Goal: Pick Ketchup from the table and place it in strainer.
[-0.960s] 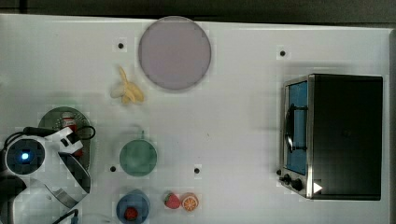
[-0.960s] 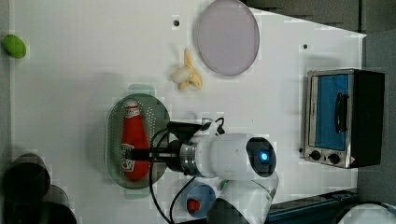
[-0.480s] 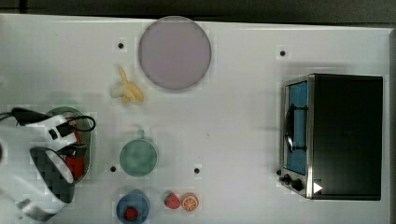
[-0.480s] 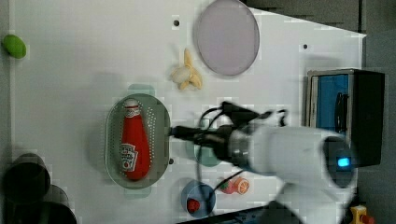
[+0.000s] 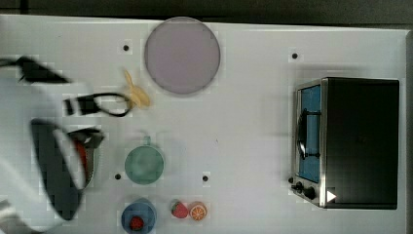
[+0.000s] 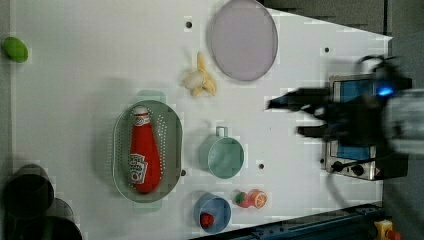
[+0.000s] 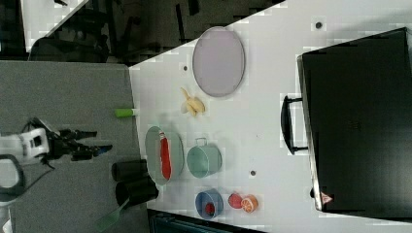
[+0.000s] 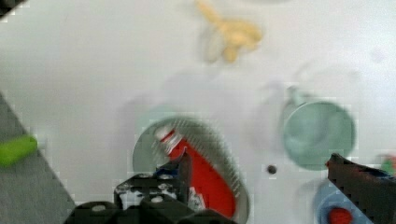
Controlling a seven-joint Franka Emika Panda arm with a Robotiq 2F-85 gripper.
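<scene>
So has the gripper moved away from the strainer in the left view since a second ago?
Yes. The gripper was beside the strainer; now it is open, well toward the left view's right, high above the table. The ketchup lies in the strainer.

The hand (image 6: 285, 117) has pulled away from the strainer (image 6: 172, 150), mostly upward
</scene>
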